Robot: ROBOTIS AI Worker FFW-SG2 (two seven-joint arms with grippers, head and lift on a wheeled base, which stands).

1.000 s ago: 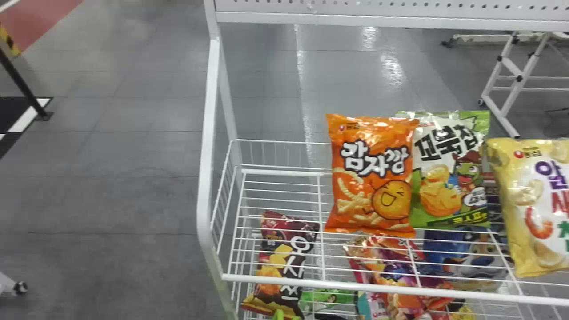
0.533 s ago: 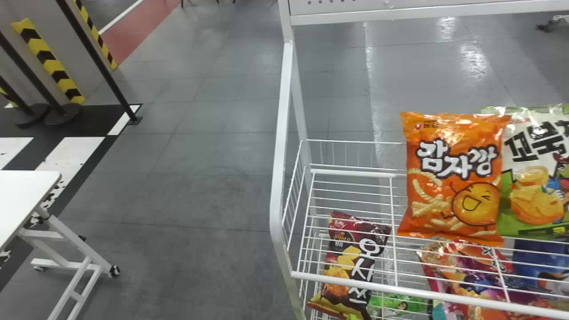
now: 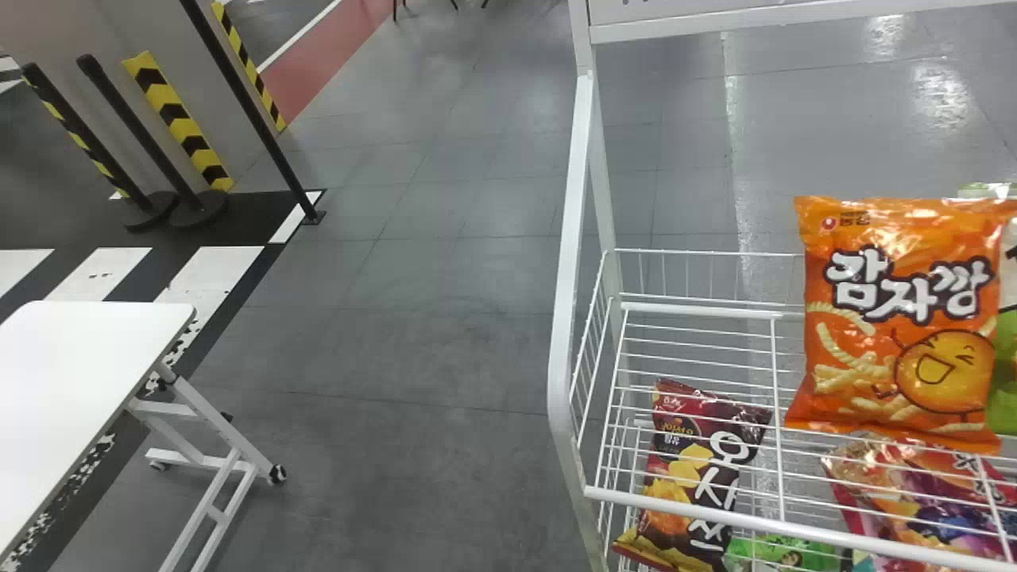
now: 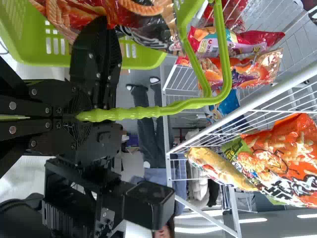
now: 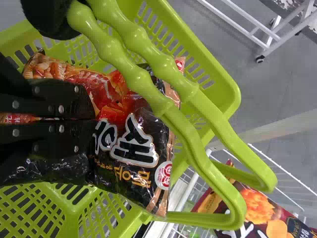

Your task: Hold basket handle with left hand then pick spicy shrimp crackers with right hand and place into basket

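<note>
In the left wrist view my left gripper (image 4: pixel 79 117) is shut on the green handle (image 4: pixel 124 113) of the basket (image 4: pixel 57 52). The right wrist view has my right gripper (image 5: pixel 94 120) inside the green basket (image 5: pixel 225 94), its two fingers close together with the black and red spicy shrimp crackers bag (image 5: pixel 136 144) pinched between them. The bag lies below the basket's twin handles (image 5: pixel 133 74), within the basket walls. In the left wrist view, part of the same bag (image 4: pixel 148 29) shows over the basket.
A white wire rack (image 3: pixel 699 306) stands at the right with an orange snack bag (image 3: pixel 898 318) and a dark snack bag (image 3: pixel 691 477). A white wheeled table (image 3: pixel 87 349) stands at the left, with black posts (image 3: pixel 147 131) behind it.
The head view has swung to the left: the rack and its bags have shifted right in it, and the white table and posts have come into view at the left.
</note>
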